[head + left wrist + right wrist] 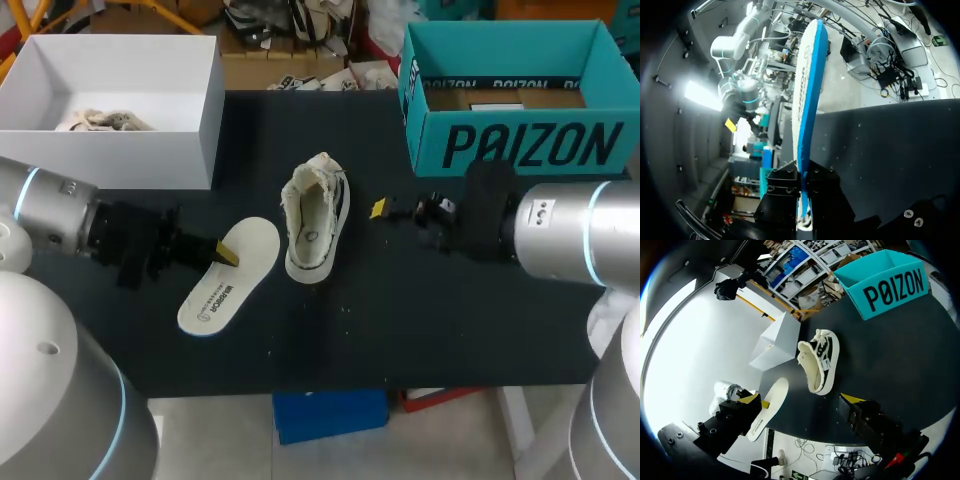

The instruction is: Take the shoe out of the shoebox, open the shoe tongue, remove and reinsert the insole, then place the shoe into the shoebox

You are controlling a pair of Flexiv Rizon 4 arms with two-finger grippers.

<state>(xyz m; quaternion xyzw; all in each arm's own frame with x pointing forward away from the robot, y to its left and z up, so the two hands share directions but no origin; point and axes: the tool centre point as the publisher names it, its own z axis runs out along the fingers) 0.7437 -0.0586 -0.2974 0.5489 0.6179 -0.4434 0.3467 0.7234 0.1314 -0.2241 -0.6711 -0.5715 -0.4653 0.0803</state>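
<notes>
Head view lays out the whole bench (pixel 420 330). The shoe (pixel 315 215) is at its middle, the insole (pixel 235 275) just left of it, a white box (pixel 110 150) far left and the teal shoebox (pixel 520 145) far right. The left fingers (pixel 222 252) meet the insole's left edge, and the right fingers (pixel 380 208) sit near the shoe's right side, apart from it.

The left wrist view shows the grip most closely: the insole runs edge-on between the two black fingers, pinched from both sides, with its blue underside showing. Whether it touches the bench I cannot tell.

Only the right wrist view shows the right fingers spread wide with nothing between them, the shoe well ahead.

The shoe is a cream low-top with black markings on its side and a pale sole. It stands upright on its sole with its mouth gaping and the inner footbed in sight. The insole's top is white with dark print.
</notes>
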